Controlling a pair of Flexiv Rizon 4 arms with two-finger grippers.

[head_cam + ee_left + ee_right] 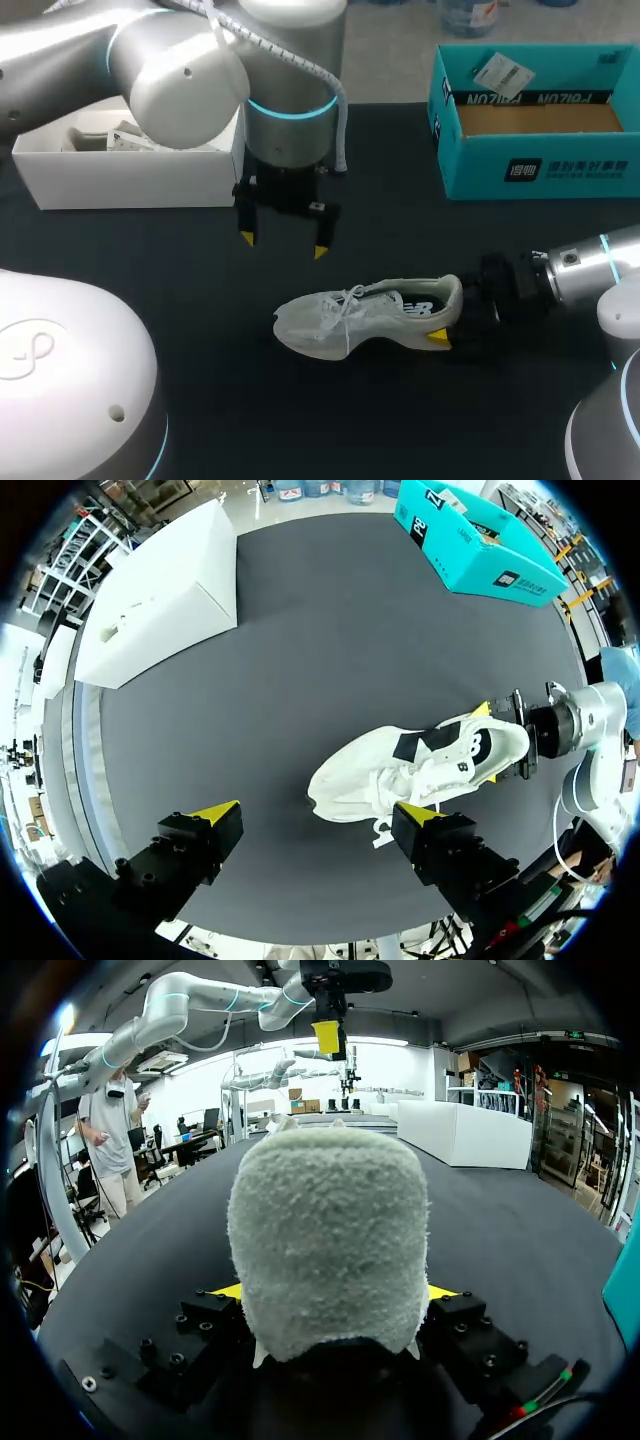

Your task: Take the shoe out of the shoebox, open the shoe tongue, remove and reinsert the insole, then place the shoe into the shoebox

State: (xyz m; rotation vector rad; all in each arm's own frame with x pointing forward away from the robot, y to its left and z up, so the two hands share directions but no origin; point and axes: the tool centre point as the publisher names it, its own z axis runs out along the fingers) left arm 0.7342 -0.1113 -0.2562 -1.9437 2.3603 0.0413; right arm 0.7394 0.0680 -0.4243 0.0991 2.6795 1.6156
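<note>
Two boxes sat at the far side of the black table (200, 270): a white box (130, 178) on the left, open, with some pale stuff inside, and a teal shoebox (540, 165) on the right, open, brown floor showing, a tag lying on its back rim. Both were well apart from the shoe.

One white shoe (365, 315) was out of the shoebox, on the table near the middle, sole down as far as the head view showed, toe toward the left side, heel toward the right arm. Laces were loose over the top.

Right gripper (447, 318) came in low from the right, level with the table. Its fingers clamped the heel from two sides, a yellow tip on each side of the fuzzy heel collar in the right wrist view. Only one tip showed in the head view.

Left gripper (283, 244) hung above the table, pointing down, just behind the shoe's front half. Its fingers were spread wide, grasping nothing and touching nothing. From the left wrist view the shoe's toe lay below and between the two tips.
</note>
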